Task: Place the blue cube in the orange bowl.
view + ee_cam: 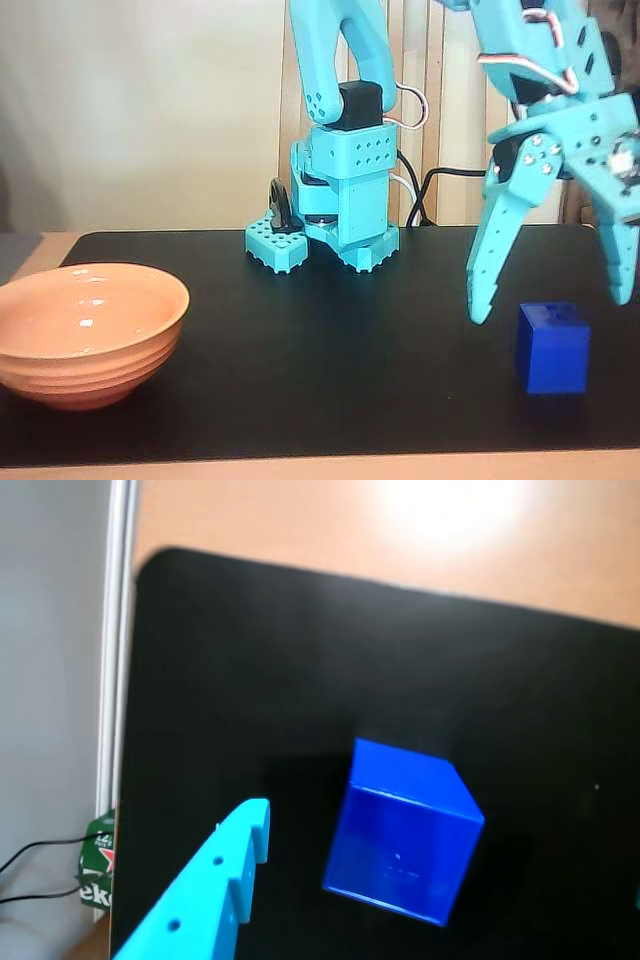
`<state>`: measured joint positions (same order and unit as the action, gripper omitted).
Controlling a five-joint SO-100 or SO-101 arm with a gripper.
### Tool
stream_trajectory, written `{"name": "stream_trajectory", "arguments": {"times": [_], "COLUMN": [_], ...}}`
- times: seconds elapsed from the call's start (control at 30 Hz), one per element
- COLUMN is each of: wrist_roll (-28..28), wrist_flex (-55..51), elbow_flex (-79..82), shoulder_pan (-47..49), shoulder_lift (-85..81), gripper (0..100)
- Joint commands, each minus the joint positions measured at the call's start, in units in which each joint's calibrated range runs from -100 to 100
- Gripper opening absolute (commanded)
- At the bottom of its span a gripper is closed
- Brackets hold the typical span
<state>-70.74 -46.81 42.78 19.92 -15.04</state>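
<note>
Cube: small deep-blue matte cube (552,347) sits on the mat at the right of the fixed view, under the gripper, untouched; wrist view shows sharp edges, smooth faces (405,830).
Gripper: turquoise plastic two-finger gripper (552,310) hangs spread wide, holding nothing, fingers either side above the cube, probably lined up for a grasp.
Bowl: glossy peach-orange ridged bowl (88,332), empty, well apart at left.
Surface: black mat (330,360).

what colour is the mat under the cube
Black mat, clearest in the fixed view, beneath the blue cube.
</note>
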Motion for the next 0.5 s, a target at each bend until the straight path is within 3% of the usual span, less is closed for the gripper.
{"name": "stream_trajectory", "arguments": {"times": [0.0, 0.37, 0.47], "wrist_roll": [-0.91, -0.91, -0.96], "wrist_flex": [1.51, 1.86, 7.17], "elbow_flex": [3.77, 6.40, 8.31], "shoulder_pan": [-0.47, 0.44, 0.94], "shoulder_lift": [-8.10, -8.86, -8.35], "gripper": [41, 41, 41]}}
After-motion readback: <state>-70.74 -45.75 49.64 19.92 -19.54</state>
